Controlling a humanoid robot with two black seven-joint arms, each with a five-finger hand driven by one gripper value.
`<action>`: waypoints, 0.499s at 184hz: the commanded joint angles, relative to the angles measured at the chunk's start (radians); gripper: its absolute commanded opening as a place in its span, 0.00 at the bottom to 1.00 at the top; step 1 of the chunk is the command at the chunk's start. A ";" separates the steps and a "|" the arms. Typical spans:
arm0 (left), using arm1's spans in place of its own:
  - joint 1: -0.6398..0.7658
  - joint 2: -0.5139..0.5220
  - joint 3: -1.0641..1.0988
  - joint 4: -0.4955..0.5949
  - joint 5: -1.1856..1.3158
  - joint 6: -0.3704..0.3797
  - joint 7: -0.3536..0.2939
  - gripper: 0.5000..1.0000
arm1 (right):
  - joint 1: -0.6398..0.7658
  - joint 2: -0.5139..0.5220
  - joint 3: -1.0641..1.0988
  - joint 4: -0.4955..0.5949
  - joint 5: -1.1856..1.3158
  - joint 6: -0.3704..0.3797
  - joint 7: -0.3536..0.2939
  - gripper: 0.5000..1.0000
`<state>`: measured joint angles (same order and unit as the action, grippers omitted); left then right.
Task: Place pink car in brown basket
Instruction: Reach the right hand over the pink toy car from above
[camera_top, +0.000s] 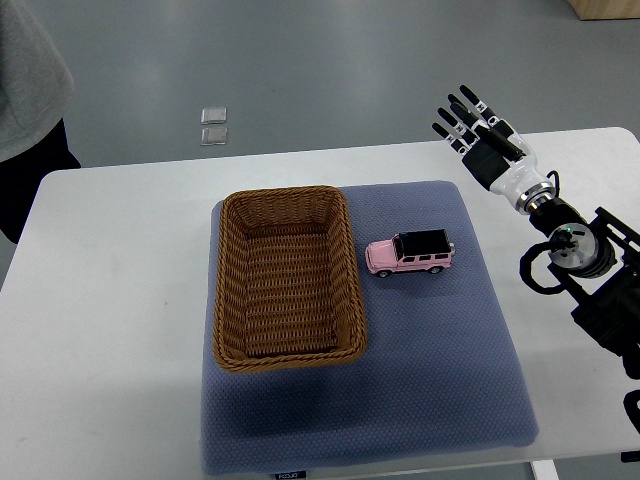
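Nearest the lens: front edge of the blue-grey dimpled fabric mat (400, 400), lying on the white rectangular table (110, 300). Right hand (478, 135), black fingers with white back, comes in from the right edge on a black jointed arm (585, 270); it hangs over the table's far right corner, fingers spread and straight, holding nothing. Left arm not visible. From the hand outward: small pink toy car with black roof and windows (410, 253) sits upright on its wheels on the mat, well apart from the hand, just beside the right wall of the brown woven wicker rectangular basket (285, 205), not touching it. Basket looks empty. Step, as I read it: pre-reach, nothing grasped yet. Next move needs the hand brought down and left over the car, fingers closing across its body, then a short lift over the basket rim. Car is boxy, SUV-shaped, hard and glossy, so probably slippery. Two small clear squares (214, 125) on the grey floor beyond; a person's grey sleeve (25, 80) at top left.
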<state>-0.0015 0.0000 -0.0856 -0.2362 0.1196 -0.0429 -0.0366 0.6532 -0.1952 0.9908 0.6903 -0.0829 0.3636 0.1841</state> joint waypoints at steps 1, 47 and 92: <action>0.000 0.000 0.001 0.000 0.000 0.000 0.000 1.00 | -0.001 0.000 -0.001 -0.002 0.000 0.001 0.000 0.83; 0.000 0.000 0.003 -0.003 0.000 0.000 -0.002 1.00 | 0.013 -0.023 -0.014 -0.005 -0.041 0.043 -0.005 0.83; 0.000 0.000 0.004 -0.002 0.000 0.000 -0.002 1.00 | 0.149 -0.211 -0.219 0.046 -0.607 0.146 -0.003 0.83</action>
<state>-0.0016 0.0000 -0.0838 -0.2358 0.1196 -0.0429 -0.0383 0.7259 -0.3327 0.9049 0.7027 -0.3778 0.4725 0.1790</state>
